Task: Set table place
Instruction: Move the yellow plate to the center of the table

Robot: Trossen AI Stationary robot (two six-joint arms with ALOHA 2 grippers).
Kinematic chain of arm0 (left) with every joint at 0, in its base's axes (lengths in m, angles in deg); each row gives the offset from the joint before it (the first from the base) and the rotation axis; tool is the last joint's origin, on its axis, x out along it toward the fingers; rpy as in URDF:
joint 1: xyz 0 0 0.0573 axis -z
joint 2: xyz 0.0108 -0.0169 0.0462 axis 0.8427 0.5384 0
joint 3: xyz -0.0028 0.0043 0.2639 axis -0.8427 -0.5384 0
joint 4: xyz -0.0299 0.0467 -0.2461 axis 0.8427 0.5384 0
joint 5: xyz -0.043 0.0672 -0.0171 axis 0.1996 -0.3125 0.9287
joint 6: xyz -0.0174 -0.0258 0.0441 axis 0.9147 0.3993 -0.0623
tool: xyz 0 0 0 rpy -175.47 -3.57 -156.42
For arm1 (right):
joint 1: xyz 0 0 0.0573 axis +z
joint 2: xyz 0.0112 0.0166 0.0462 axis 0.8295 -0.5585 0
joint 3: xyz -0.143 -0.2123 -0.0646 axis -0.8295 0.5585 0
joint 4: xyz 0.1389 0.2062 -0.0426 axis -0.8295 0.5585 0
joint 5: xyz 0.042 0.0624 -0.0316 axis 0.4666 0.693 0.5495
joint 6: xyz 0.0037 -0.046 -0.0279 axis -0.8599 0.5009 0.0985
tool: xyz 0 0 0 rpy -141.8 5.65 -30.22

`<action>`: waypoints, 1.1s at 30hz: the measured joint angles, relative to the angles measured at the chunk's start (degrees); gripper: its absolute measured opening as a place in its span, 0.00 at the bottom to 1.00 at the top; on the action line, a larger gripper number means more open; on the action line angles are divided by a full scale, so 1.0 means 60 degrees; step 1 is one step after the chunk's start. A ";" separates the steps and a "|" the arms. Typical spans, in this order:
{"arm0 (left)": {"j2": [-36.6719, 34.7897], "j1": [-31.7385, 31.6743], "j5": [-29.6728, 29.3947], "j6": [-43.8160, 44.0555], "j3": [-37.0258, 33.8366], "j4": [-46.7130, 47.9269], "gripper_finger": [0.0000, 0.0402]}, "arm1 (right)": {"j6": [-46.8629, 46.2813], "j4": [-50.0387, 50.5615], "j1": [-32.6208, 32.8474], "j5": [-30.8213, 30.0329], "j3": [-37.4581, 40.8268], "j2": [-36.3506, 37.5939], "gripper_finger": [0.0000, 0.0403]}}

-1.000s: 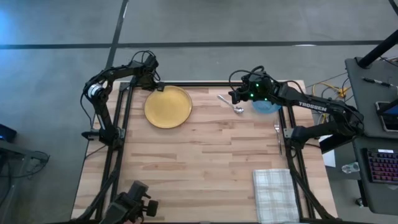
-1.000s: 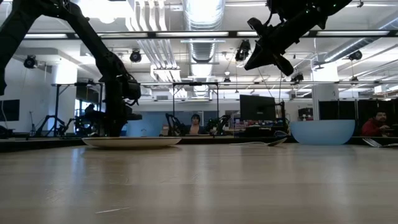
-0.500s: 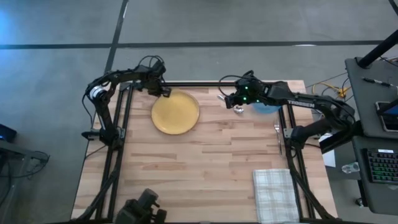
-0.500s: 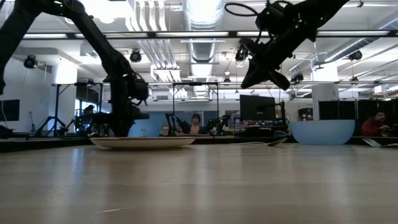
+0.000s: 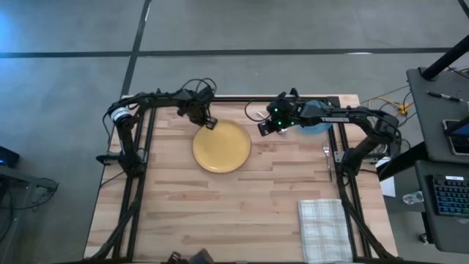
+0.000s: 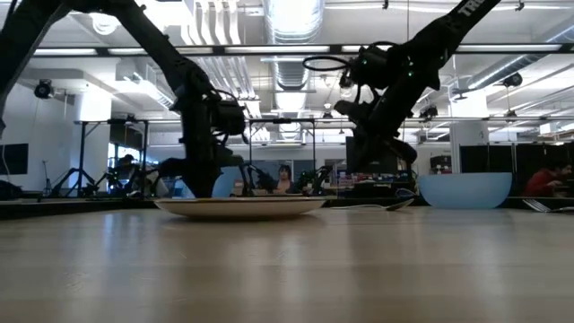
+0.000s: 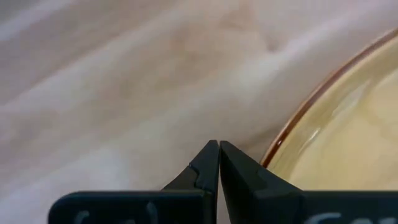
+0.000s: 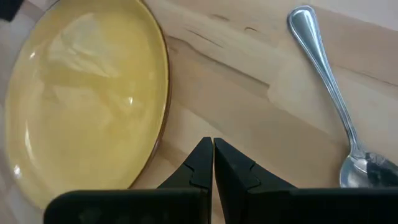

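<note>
We see the left tool (image 5: pixel 209 123) pinched closed, touching the yellow plate's (image 5: pixel 222 146) far rim on the desk (image 5: pixel 220 213). Right tool (image 5: pixel 261 127) closed and empty, just beside plate, spoon (image 8: pixel 329 93) near

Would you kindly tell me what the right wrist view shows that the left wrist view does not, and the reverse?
Only the right wrist view shows the silver spoon lying on the table beside the plate, and most of the plate's face. Only the left wrist view shows the left pincer, shut, close beside the plate's rim. Both show the yellow plate on the wooden tabletop, each with its own pincer shut; the right pincer sits between plate and spoon.
</note>
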 joint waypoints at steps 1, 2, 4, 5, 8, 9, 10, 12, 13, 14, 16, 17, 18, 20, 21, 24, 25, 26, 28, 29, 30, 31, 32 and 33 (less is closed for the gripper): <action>0.0000 0.0179 -0.0010 0.0015 -0.0002 0.0002 0.00 | 0.0080 0.0006 0.0000 -0.0027 0.0000 -0.0070 0.02; 0.0000 0.0372 -0.0026 0.0085 -0.0002 0.0000 0.00 | 0.0169 0.0009 0.0000 -0.0098 0.0000 -0.0140 0.02; 0.0000 0.0725 0.0014 0.0365 -0.0002 -0.0002 0.00 | 0.0263 0.0009 0.0000 -0.0147 0.0000 -0.0299 0.02; 0.0000 0.0899 0.0046 0.0479 -0.0002 -0.0002 0.00 | 0.0281 0.0004 0.0000 -0.0146 0.0000 -0.0380 0.02; 0.0000 0.1383 0.0066 0.0519 0.0005 0.0006 0.00 | 0.0358 0.0011 0.0007 -0.0052 0.0000 -0.0618 0.02; 0.0000 0.1532 0.0057 0.0554 0.0012 0.0008 0.00 | 0.0388 0.0010 0.0037 -0.0019 0.0000 -0.0697 0.02; 0.0000 0.1671 0.0038 0.0686 0.0018 0.0004 0.00 | 0.0436 0.0041 0.0056 0.0004 0.0000 -0.0756 0.02; 0.0000 0.1919 0.0064 0.0951 0.0020 0.0005 0.00 | 0.0530 0.0175 0.0149 0.0011 0.0000 -0.0854 0.02; 0.0000 0.2033 0.0088 0.1004 0.0020 0.0004 0.00 | 0.0586 0.0238 0.0202 0.0014 0.0000 -0.0889 0.02; 0.0000 0.2145 0.0095 0.1071 0.0020 0.0011 0.00 | 0.0659 0.0360 0.0262 0.0039 0.0000 -0.0908 0.02; 0.0000 0.2352 0.0096 0.1282 0.0016 0.0020 0.00 | 0.0759 0.0542 0.0442 0.0039 0.0004 -0.0933 0.02; 0.0000 0.2452 0.0108 0.1383 0.0016 0.0015 0.00 | 0.0784 0.0559 0.0535 0.0036 0.0004 -0.0936 0.02; 0.0000 0.2552 0.0107 0.1486 0.0016 0.0014 0.00 | 0.0792 0.0633 0.0622 0.0037 0.0004 -0.0936 0.02; 0.0000 0.2737 0.0135 0.1528 0.0016 0.0018 0.00 | 0.0792 0.0671 0.0803 0.0006 0.0004 -0.0936 0.02; 0.0000 0.2827 0.0142 0.1580 0.0020 0.0018 0.00 | 0.0792 0.0657 0.0895 -0.0035 0.0004 -0.0936 0.02; 0.0000 0.3045 0.0164 0.1760 0.0024 0.0004 0.00 | 0.0792 0.0747 0.1092 -0.0221 0.0004 -0.0939 0.02; 0.0000 0.3107 0.0161 0.1766 0.0020 0.0010 0.00 | 0.0792 0.0827 0.1161 -0.0406 0.0004 -0.0960 0.02; 0.0000 0.3153 0.0157 0.1773 0.0020 0.0011 0.00 | 0.0794 0.0945 0.1195 -0.0568 0.0004 -0.0986 0.02; 0.0000 0.3219 0.0159 0.1824 0.0009 0.0009 0.00 | 0.0796 0.1080 0.1231 -0.0718 0.0036 -0.1062 0.02; 0.0000 0.3240 0.0152 0.1946 0.0008 0.0007 0.00 | 0.0825 0.1089 0.1231 -0.0725 0.0077 -0.1085 0.02; 0.0000 0.3250 0.0152 0.1996 0.0006 0.0007 0.00 | 0.0839 0.1092 0.1231 -0.0733 0.0115 -0.1107 0.02; 0.0000 0.3260 0.0149 0.2011 0.0006 0.0007 0.00 | 0.0853 0.1086 0.1236 -0.0749 0.0136 -0.1146 0.02; 0.0000 0.3278 0.0139 0.2015 0.0006 0.0011 0.00 | 0.0857 0.1077 0.1235 -0.0745 0.0162 -0.1183 0.02; 0.0000 0.3300 0.0127 0.2022 0.0009 0.0011 0.00 | 0.0858 0.1082 0.1236 -0.0734 0.0210 -0.1208 0.02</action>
